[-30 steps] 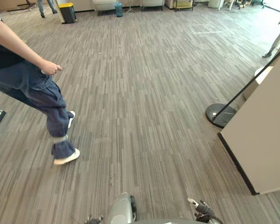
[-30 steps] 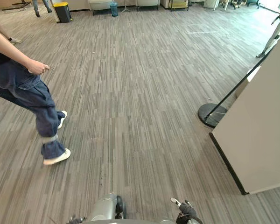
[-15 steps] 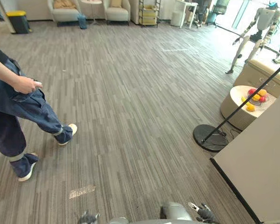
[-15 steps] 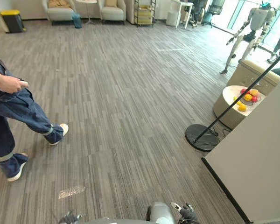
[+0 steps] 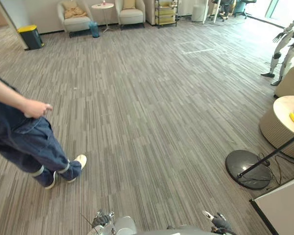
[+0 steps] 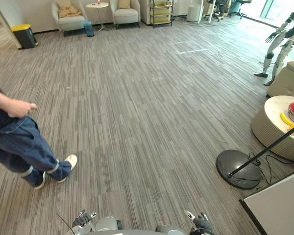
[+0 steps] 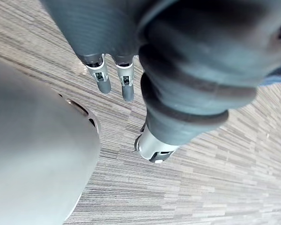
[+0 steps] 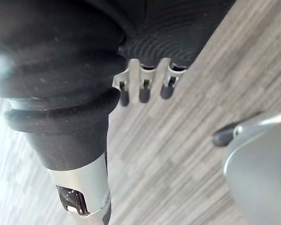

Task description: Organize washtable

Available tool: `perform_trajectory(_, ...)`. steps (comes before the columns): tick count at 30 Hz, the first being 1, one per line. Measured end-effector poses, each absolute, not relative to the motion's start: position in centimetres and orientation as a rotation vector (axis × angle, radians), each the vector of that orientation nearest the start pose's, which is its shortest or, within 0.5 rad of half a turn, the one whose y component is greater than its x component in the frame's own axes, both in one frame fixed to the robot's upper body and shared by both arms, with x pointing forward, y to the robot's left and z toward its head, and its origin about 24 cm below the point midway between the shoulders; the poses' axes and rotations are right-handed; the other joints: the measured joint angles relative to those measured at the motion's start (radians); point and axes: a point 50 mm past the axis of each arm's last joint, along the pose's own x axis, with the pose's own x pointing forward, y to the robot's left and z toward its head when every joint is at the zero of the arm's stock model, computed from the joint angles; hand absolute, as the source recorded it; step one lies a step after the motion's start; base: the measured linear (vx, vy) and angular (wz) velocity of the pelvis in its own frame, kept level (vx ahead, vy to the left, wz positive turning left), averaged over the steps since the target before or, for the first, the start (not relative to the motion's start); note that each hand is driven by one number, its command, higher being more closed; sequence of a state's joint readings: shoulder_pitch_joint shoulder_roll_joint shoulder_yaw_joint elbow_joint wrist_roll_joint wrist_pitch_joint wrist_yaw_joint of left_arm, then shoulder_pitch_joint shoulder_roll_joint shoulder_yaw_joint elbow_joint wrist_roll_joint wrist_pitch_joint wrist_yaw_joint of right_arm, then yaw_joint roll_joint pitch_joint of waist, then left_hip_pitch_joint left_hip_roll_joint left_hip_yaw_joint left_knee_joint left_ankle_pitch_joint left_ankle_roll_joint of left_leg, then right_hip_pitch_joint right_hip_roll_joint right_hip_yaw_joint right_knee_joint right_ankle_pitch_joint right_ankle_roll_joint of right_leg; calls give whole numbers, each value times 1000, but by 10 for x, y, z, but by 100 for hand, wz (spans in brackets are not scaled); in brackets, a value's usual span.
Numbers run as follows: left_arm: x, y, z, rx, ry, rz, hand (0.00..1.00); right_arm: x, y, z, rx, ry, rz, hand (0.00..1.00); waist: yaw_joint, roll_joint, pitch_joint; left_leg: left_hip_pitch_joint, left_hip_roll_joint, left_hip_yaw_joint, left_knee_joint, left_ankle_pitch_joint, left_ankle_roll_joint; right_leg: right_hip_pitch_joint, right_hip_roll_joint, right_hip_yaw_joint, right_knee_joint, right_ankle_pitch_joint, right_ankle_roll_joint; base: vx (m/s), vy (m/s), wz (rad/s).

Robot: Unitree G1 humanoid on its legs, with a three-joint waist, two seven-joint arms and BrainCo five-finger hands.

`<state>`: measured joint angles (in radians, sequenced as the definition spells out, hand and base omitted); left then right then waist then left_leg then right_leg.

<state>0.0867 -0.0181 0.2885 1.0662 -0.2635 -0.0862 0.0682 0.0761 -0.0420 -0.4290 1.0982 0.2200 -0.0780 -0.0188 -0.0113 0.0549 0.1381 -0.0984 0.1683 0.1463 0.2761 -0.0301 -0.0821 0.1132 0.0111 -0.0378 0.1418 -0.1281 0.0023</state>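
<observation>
No washtable or wash things are in sight; striped grey carpet point(image 5: 152, 112) stretches ahead. My left hand point(image 5: 102, 219) hangs low at the bottom edge of the eye views. In its wrist view its fingers point(image 7: 103, 80) and thumb point(image 7: 152, 150) point straight at the floor, open, with nothing in them. My right hand point(image 5: 216, 223) hangs at the bottom right, and its fingers point(image 8: 143, 90) and thumb point(image 8: 84, 197) are likewise relaxed and hold nothing.
A person in blue jeans point(image 5: 29, 142) stands at the left. At the right are a black round stand base with a slanted pole point(image 5: 247, 169), a low round table with fruit point(image 5: 286, 120) and a white panel's corner point(image 5: 284, 210). Armchairs point(image 5: 76, 11), a yellow-lidded bin point(image 5: 30, 36) and another humanoid robot point(image 5: 284, 46) stand farther off.
The whole picture has shifted, so the camera has moved; the white panel now shows as a corner. The person has stepped and their legs stand differently. Both hands still hang down.
</observation>
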Motion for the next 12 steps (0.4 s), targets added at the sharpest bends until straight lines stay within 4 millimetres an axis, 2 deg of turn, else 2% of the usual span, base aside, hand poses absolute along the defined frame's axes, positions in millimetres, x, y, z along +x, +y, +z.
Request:
perform_trajectory(3,87,197,-162,-303,1028,502,0,70,-210,-167,352,1076,-570,0,2,-64,-11,72,-68,-4,-171,45,28,-8,-59,-14,7,-24,22,186,150,36)
perform_trajectory(5,85,200,-162,-262,1037,472,0,66,-204,-169,350,1100,-553,0,2,-81,-25,115,-106,-2,-285,93,42,-17,-88,-13,7,-36,39,110,87,9)
perform_trajectory(7,86,197,-163,-223,1051,422,0,67,-205,-169,322,1105,-525,0,-2,-81,-27,161,-135,-2,-374,126,51,-13,-104,-7,6,-43,50,77,96,-4)
perform_trajectory(12,91,193,-163,-147,1065,308,0,68,-206,-168,266,1117,-474,0,-2,-77,-27,164,-160,0,-380,125,52,-12,-125,6,-3,-53,65,7,45,-3)
